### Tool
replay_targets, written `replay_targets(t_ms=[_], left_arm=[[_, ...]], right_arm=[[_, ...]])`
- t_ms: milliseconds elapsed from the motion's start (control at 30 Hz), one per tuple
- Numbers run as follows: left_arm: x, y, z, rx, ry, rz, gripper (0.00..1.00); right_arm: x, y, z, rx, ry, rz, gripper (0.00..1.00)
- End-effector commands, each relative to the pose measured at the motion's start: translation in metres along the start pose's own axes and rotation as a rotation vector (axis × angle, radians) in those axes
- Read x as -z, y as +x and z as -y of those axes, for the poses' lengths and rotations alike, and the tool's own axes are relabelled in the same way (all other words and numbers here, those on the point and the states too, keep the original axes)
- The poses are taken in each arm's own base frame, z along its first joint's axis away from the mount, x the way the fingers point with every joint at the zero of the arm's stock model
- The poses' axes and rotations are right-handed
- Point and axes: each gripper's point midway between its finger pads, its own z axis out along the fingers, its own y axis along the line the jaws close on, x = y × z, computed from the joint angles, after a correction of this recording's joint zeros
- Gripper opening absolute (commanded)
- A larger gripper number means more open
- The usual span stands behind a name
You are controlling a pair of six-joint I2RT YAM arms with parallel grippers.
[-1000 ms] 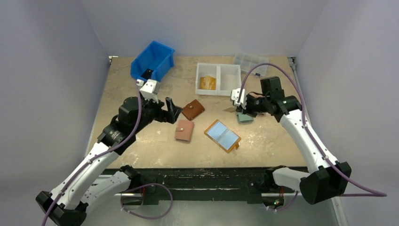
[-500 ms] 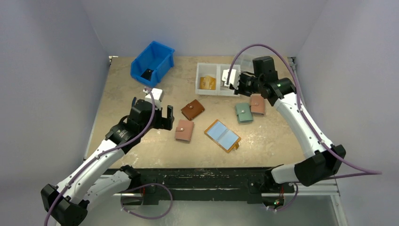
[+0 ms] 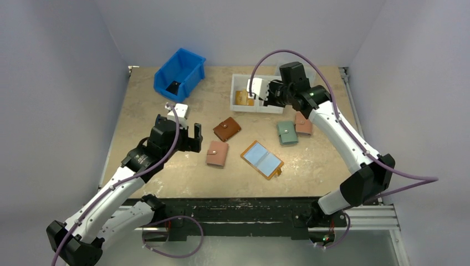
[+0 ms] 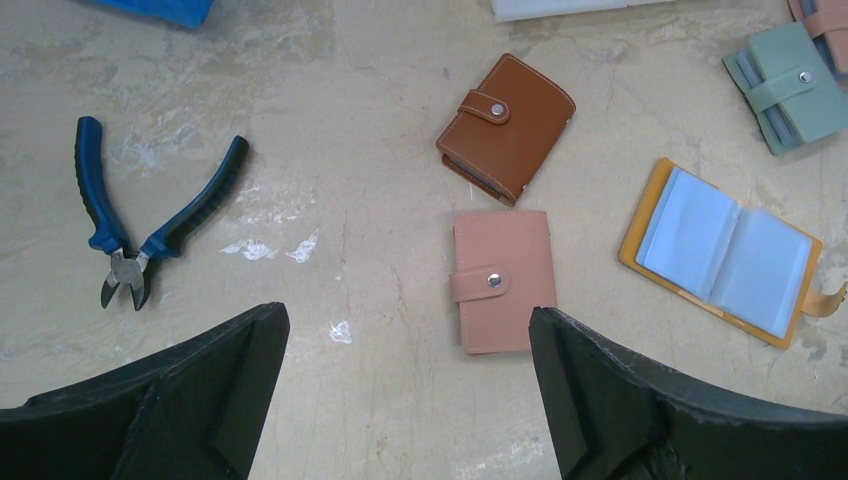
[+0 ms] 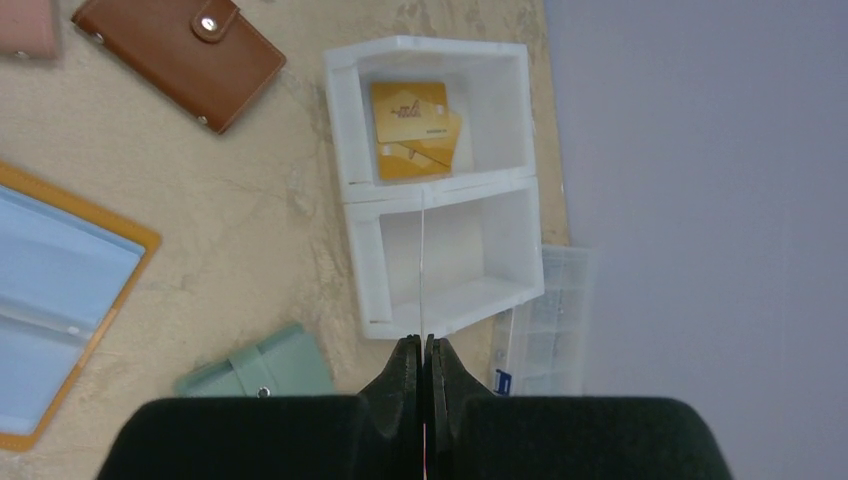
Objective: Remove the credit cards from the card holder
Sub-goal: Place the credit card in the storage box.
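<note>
My right gripper [image 5: 421, 348] is pinched tight on a thin flat credit card [image 5: 422, 262], seen edge-on as a pale line. It holds the card above the white plastic two-compartment tray [image 5: 360, 250] at the far side of the beige tabletop [image 3: 138, 105]. A few orange-yellow cards [image 5: 411, 128] lie in one compartment. My left gripper [image 4: 405, 318] hangs with its jaws spread wide, holding nothing, near a pink snap-tab wallet [image 4: 500, 280]. The mustard-orange leather-like card holder [image 3: 262, 159] lies open, bluish plastic sleeves up, near the table's middle.
</note>
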Motion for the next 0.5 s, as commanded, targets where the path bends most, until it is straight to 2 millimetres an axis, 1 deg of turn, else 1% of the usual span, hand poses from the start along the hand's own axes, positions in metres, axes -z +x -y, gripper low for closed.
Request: replay_targets(t_ms=[0,267,467], left_arm=[[0.004,-0.006,-0.006,0.003,-0.017,0.034,0.99],[0.006,-0.008,-0.007,0.008,-0.017,0.043,0.99],[0.008,-0.009,-0.009,0.016,-0.02,0.053,0.99]], right_arm=[[0.001,-0.008,0.028,0.029,0.096,-0.021,0.0],[-0.019,-0.006,0.038,0.039,0.117,-0.062,0.0],[-0.034,-0.01,0.046,0.047,0.133,-0.08,0.0]])
